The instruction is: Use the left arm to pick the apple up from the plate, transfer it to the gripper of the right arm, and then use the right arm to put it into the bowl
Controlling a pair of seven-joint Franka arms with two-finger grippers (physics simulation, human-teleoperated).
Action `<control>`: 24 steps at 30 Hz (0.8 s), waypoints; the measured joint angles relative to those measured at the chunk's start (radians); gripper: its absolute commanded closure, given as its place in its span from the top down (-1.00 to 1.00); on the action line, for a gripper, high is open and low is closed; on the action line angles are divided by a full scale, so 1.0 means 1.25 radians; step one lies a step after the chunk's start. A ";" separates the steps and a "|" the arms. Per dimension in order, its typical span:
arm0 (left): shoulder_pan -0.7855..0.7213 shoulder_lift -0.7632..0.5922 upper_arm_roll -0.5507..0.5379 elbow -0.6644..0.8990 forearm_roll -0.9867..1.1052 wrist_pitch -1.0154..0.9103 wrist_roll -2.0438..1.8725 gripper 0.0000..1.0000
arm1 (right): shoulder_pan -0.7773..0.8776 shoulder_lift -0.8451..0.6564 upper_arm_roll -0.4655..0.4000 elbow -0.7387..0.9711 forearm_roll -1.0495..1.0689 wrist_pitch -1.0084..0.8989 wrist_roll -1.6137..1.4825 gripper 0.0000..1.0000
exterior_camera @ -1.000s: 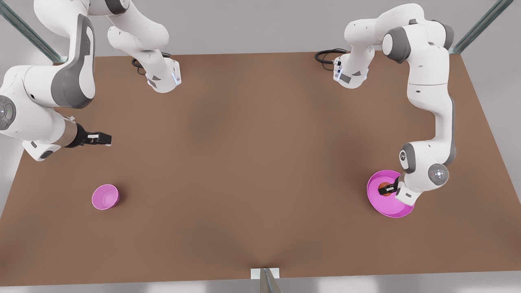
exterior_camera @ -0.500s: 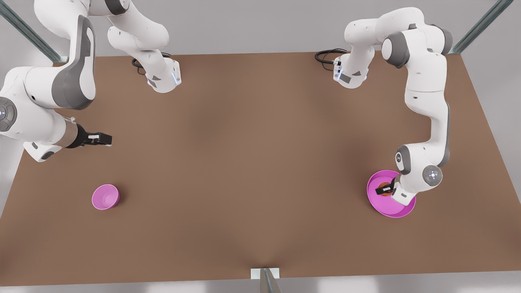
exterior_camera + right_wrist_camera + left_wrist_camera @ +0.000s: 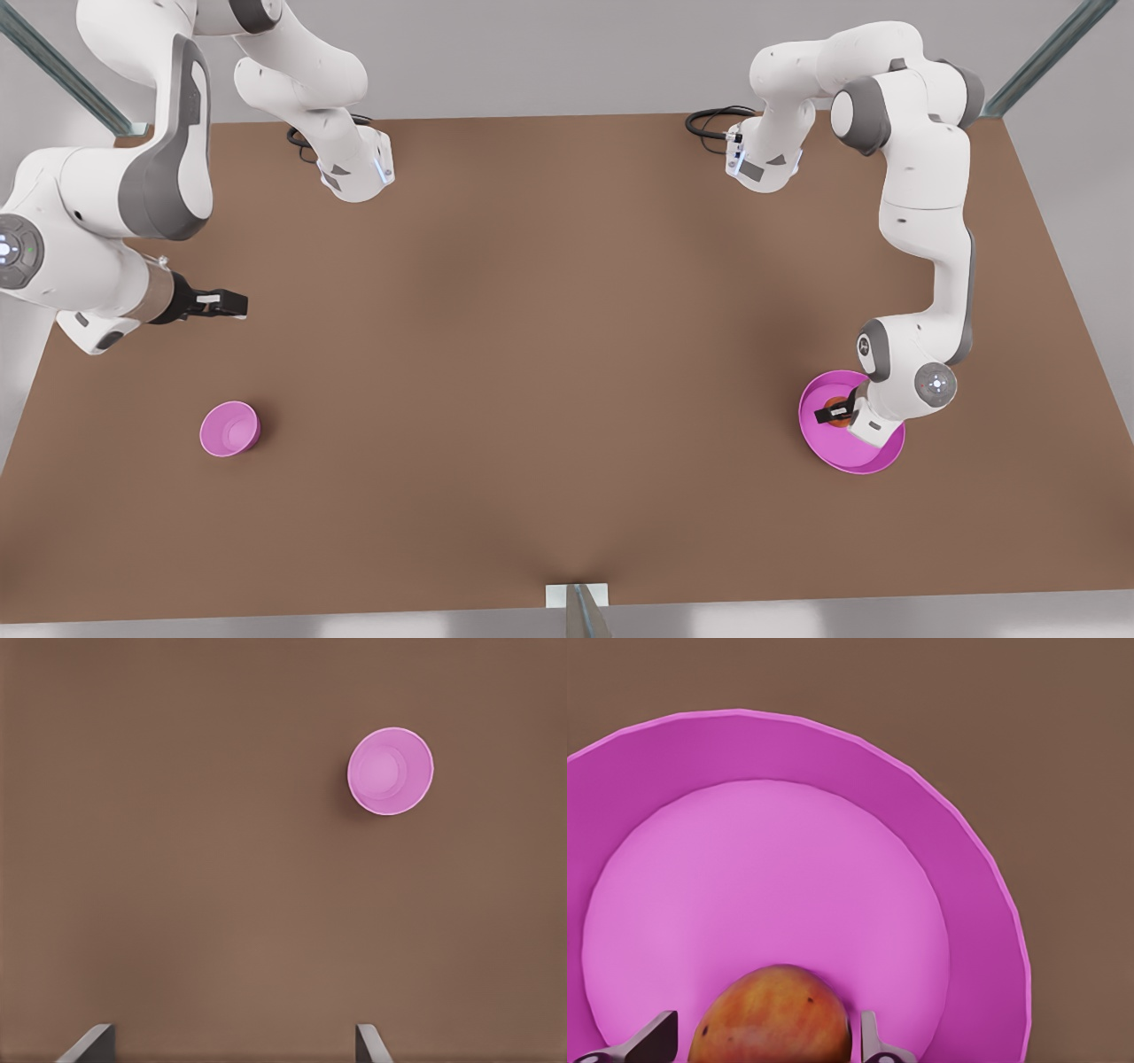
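Two sets of jaws: left gripper (image 3: 834, 412) straddles the apple (image 3: 770, 1017) unclenched, right gripper (image 3: 232, 305) hovers spread.

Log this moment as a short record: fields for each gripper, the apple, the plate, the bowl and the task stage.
left gripper: down over the plate at the front view's right, fingers open on either side of the apple, a gap visible on both sides
right gripper: waiting above the table at the front view's left, fingers apart, empty
apple: resting on the plate, not lifted
plate: flat on the table
bowl: upright and empty, at the front view's left
stage: pick not yet closed; handover and placement not done
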 measured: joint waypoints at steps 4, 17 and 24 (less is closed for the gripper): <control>-0.001 0.000 -0.001 0.000 0.000 0.001 0.000 0.77 | 0.000 0.001 0.000 0.000 0.000 0.000 -0.001 1.00; -0.001 0.006 -0.002 0.000 -0.001 0.001 -0.003 0.62 | 0.012 0.008 -0.001 0.000 -0.002 0.000 -0.002 1.00; -0.001 0.005 -0.004 0.001 0.004 0.002 -0.009 0.34 | 0.012 0.008 0.000 -0.001 -0.002 0.000 -0.002 1.00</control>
